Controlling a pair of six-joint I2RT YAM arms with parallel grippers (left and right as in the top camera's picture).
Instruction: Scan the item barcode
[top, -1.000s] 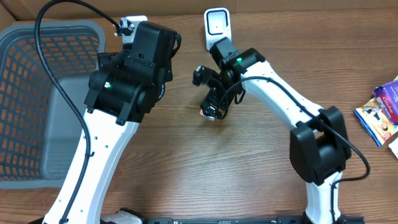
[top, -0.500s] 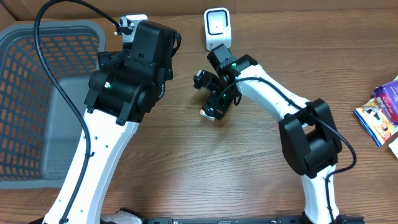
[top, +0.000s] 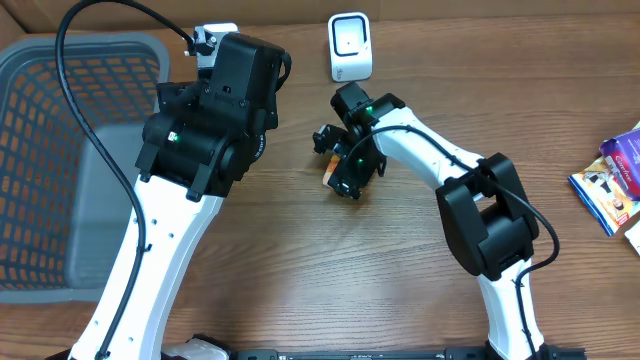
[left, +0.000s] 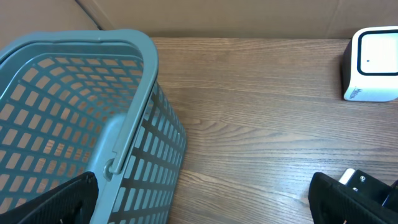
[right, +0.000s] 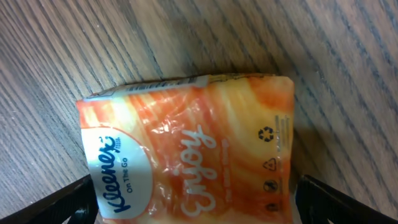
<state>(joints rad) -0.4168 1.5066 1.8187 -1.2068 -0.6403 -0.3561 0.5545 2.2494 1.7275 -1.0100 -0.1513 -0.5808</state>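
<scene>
1. At the far left stood the grey basket (top: 60, 150). The left pincer (left: 205, 202) hung beside its rim, released and holding nothing, its jaws spread wide over bare table (top: 300, 280).
2. The white scanner (top: 350, 47) stood upright near the table's far edge, towards the middle.
3. The tissue pack (right: 193, 149) lay flat on the table on the near side of the scanner, close to it but apart.
4. The right pincer (right: 199, 199) was poised directly over the pack, also released. Its two fingers stood outside the pack's short ends, not touching, so the pack's long axis ran across the gap from one finger to the other. The right arm was plainly the nearer one, and I judged the pickup would fall to it.
5. The pack was a soft, glossy orange-and-white wrapper, slightly crinkled, with "Kleenex On the Go" and "Enjoy" printed on the upturned face and small recycling marks at one end. A barcode showed on the pack's side edge, so I guessed the pack would need turning towards the scanner.
6. At the far right edge lay a few snack packets (top: 610, 185), well away.
</scene>
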